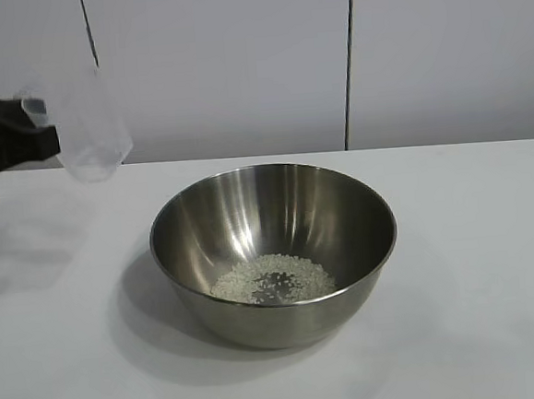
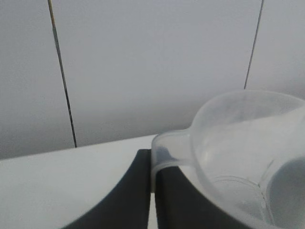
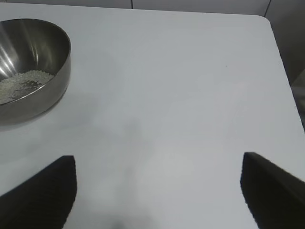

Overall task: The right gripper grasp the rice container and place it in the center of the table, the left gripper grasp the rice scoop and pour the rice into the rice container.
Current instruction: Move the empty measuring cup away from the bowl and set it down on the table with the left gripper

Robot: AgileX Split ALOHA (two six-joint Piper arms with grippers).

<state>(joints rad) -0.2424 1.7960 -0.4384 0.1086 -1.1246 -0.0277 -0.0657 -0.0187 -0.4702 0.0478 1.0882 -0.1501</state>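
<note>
The rice container (image 1: 275,245), a wide shiny steel bowl, stands in the middle of the white table (image 1: 477,285) with a small pile of rice (image 1: 271,279) on its bottom. My left gripper (image 1: 47,135) is at the far left, raised above the table, shut on the handle of the rice scoop (image 1: 86,130). The clear plastic scoop hangs upright and looks empty. In the left wrist view the handle sits pinched between the two black fingers (image 2: 128,195), with the rice scoop (image 2: 243,148) beside them. My right gripper (image 3: 159,164) is open over bare table, apart from the rice container (image 3: 33,71).
A pale panelled wall (image 1: 238,63) with dark vertical seams stands behind the table. The table's rounded far corner (image 3: 264,19) shows in the right wrist view. The right arm does not show in the exterior view.
</note>
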